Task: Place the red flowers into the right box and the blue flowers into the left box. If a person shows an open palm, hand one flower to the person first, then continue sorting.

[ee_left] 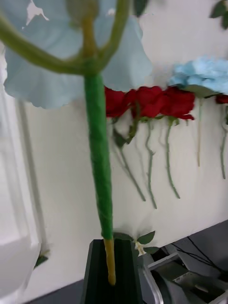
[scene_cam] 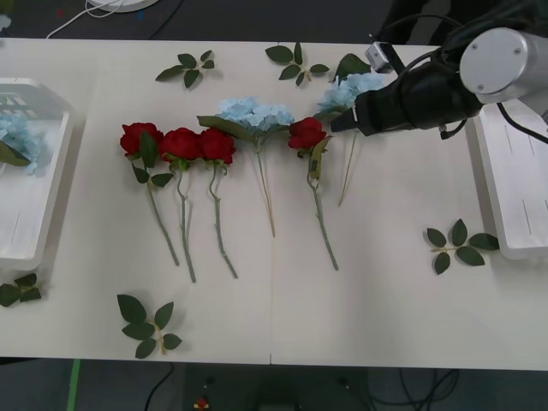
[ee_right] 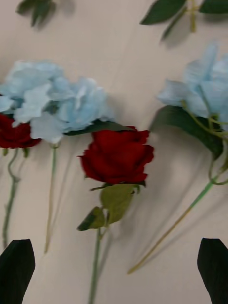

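Several red flowers lie in a row on the table: three together [scene_cam: 181, 144] and one apart [scene_cam: 306, 133]. Two blue flowers [scene_cam: 255, 113] [scene_cam: 355, 87] lie beside them, and another [scene_cam: 17, 137] rests in the left box [scene_cam: 34, 214]. My right gripper [scene_cam: 338, 122] hovers over the lone red rose [ee_right: 118, 156], open, with black fingers [ee_right: 16, 266] wide on either side of its stem. My left gripper [ee_left: 110, 256] is shut on the green stem [ee_left: 97, 156] of a blue flower [ee_left: 71, 61] beside the left box [ee_left: 12, 199]. The right box [scene_cam: 514, 188] holds nothing.
Loose green leaf sprigs lie at the back [scene_cam: 188, 67] [scene_cam: 297, 62], at the right [scene_cam: 458, 242], near the front edge [scene_cam: 147, 325] and by the left box [scene_cam: 19, 289]. Cables [scene_cam: 94, 10] run behind the table.
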`<state>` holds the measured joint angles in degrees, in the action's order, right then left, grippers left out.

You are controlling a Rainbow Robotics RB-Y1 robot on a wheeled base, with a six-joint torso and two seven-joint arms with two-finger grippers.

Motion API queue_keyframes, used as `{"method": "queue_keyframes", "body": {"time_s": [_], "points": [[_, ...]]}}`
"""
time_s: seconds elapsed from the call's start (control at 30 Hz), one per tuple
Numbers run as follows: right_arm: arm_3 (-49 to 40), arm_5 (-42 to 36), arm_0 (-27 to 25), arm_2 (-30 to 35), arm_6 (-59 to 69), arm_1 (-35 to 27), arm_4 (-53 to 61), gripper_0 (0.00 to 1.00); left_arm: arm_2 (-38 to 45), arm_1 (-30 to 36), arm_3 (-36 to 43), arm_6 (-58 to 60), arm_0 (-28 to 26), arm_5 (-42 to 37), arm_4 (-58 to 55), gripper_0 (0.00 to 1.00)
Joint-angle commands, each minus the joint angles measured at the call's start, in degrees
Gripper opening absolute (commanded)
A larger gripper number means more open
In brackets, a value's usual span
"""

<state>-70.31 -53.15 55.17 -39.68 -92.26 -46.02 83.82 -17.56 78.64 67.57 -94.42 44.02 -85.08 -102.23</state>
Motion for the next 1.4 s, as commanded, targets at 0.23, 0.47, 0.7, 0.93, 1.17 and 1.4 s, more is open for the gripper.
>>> {"method": "queue_keyframes", "body": {"time_s": [0.23,0.47,0.7,0.93,1.17,1.4], "points": [[11.51,1.12,5.91,-0.49,20.19,9.46,-18.43,1.0,-14.0,0.82,-10.88,-5.42,2.48,14.59,2.92,0.0],[15.73,3.93,6.44,-0.49,28.62,14.29,-27.04,1.0,-19.97,-4.02,-17.12,-6.22,2.39,22.59,6.52,0.0],[21.53,5.16,7.49,-0.49,32.05,18.34,-33.72,1.0,-21.03,-6.48,-21.26,-6.57,-2.09,31.82,12.32,0.0],[29.18,6.92,8.99,-0.49,32.93,22.03,-39.52,1.0,-21.56,-7.53,-21.52,-8.15,-7.63,42.1,15.13,0.0],[34.54,8.68,10.22,-0.4,33.55,24.75,-42.16,1.0,-21.64,-8.76,-22.22,-8.15,-9.04,44.56,16.1,0.0],[36.47,8.77,10.66,-0.4,33.9,26.07,-44.01,0.76,-21.64,-8.76,-20.82,-8.15,-9.04,44.48,16.19,0.85]]}}
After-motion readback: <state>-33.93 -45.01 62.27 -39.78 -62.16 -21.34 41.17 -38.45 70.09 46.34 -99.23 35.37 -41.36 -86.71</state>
